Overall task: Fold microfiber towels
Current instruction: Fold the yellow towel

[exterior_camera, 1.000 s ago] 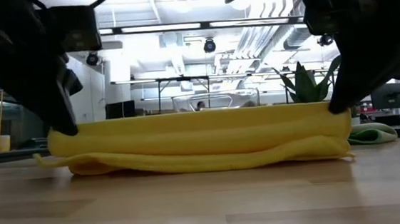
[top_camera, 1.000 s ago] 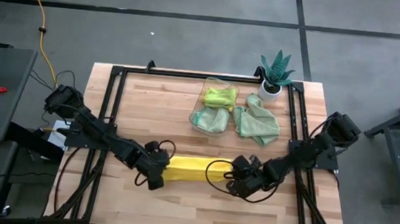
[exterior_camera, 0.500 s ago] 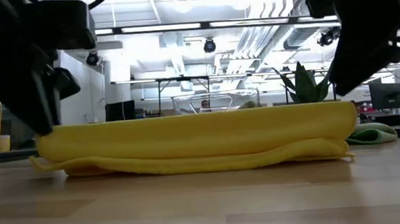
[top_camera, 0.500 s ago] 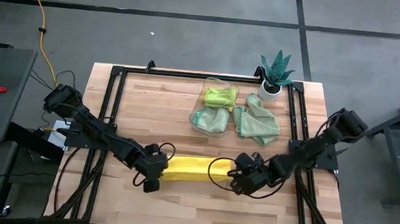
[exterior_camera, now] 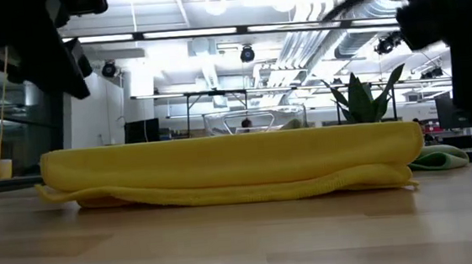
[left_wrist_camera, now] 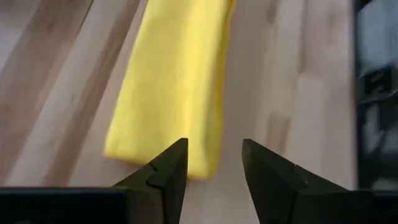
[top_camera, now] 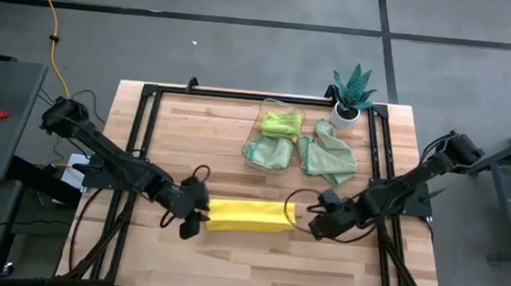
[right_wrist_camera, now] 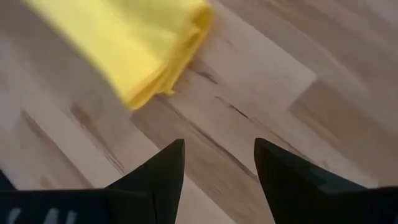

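Left pincer (top_camera: 193, 222): hanging just beside the left end of the yellow towel (top_camera: 245, 216), fingers spread, gripping nothing.
Yellow towel: lying as a long folded strip on the counter (top_camera: 237, 151) a little in front of its middle, between both pincers; probably released so the fold can settle.
Right pincer (top_camera: 315, 224): hanging just off the strip's right end, fingers spread, empty.
Other towels (top_camera: 327, 158): waiting far back, in and beside the clear bin (top_camera: 275, 134).
Potted plant (top_camera: 351, 94): standing at the far right corner.
Writing: none legible.

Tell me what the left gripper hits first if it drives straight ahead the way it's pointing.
Most likely the near end of the folded yellow towel: the left gripper, fingers open, points along it, though depth is unclear and it might skim past its edge.
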### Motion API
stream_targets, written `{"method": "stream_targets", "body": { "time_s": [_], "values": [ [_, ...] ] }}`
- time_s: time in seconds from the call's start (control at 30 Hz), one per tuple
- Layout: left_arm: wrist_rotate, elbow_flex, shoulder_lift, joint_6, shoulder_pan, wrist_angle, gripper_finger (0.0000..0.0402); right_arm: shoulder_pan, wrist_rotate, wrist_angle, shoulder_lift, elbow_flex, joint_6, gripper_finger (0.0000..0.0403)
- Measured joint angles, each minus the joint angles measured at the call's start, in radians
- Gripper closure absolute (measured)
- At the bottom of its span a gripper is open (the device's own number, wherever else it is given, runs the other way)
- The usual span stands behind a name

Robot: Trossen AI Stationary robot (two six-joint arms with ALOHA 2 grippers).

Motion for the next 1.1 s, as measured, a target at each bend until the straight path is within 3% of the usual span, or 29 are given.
{"method": "stream_targets", "body": {
  "time_s": [0.2, 0.37, 0.77, 1.0, 1.1],
  "values": [
    [0.098, -0.148, -0.027, -0.18, 0.043, 0.288, 0.0256, 0.001, 0.093, 0.343, -0.17, -0.239, 0.255, 0.0216],
    [0.071, -0.237, -0.035, -0.298, 0.078, 0.433, 0.0256, -0.031, 0.184, 0.58, -0.198, -0.355, 0.367, 0.0216],
    [0.017, -0.265, -0.003, -0.277, 0.149, 0.461, 0.0256, -0.125, 0.068, 0.788, 0.039, -0.37, 0.35, 0.0216],
    [0.016, -0.264, 0.121, -0.261, 0.12, 0.491, 0.0257, -0.133, 0.058, 1.021, 0.205, -0.365, 0.347, 0.0216],
    [0.028, -0.264, 0.181, -0.261, 0.104, 0.496, 0.0257, -0.133, 0.059, 1.028, 0.257, -0.328, 0.343, 0.0216]
  ]
}}
